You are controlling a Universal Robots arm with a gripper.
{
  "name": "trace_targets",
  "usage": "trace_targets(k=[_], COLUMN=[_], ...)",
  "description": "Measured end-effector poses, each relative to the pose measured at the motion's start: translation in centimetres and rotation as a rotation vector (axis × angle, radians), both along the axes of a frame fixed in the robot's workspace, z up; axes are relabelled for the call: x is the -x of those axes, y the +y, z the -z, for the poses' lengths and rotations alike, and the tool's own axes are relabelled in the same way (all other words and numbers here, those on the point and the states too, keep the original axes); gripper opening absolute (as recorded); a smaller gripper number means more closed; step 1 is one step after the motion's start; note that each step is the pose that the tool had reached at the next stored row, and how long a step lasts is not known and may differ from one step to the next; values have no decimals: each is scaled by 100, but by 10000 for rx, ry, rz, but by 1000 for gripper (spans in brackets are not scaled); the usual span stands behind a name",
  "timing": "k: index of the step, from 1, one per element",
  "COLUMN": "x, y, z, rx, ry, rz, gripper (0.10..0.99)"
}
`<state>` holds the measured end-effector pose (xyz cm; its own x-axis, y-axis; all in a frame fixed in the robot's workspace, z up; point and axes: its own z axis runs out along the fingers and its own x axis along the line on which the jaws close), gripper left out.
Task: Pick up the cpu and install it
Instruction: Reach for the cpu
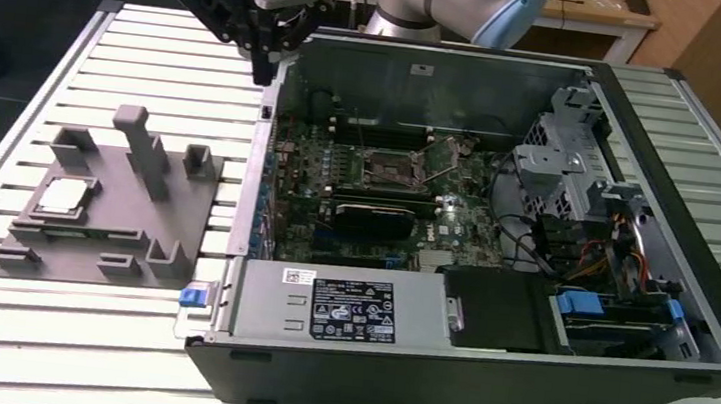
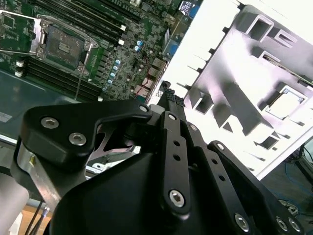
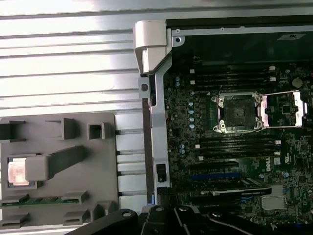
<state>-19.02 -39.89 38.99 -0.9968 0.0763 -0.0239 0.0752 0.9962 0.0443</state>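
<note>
Plainly, the cpu (image 1: pixel 64 195) lies in the grey fixture (image 1: pixel 124 222).

The table (image 1: pixel 148 49) is a flat bed of pale silver metal slats with dark grooves between them, running across the exterior view's frame. Two items rest directly on it.

1. A grey plastic fixture block with upright tabs (image 1: pixel 132 203) sits in the lower left of the frame.
2. A black rectangular computer case (image 1: pixel 448 397), lying on its side with the panel off, occupies the centre and right.

The two stand just beside each other, separated by a narrow strip of bare slats. The first wrist view shows the same table (image 3: pixel 63 63), fixture block (image 3: pixel 93 171) and case corner (image 3: pixel 151 44).
</note>
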Motion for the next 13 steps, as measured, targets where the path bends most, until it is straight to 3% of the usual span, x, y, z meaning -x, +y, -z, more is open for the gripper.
trace_targets(k=[13], x=[98], y=[0], z=[5], rx=[0], ry=[0], rz=[-1], gripper=[106])
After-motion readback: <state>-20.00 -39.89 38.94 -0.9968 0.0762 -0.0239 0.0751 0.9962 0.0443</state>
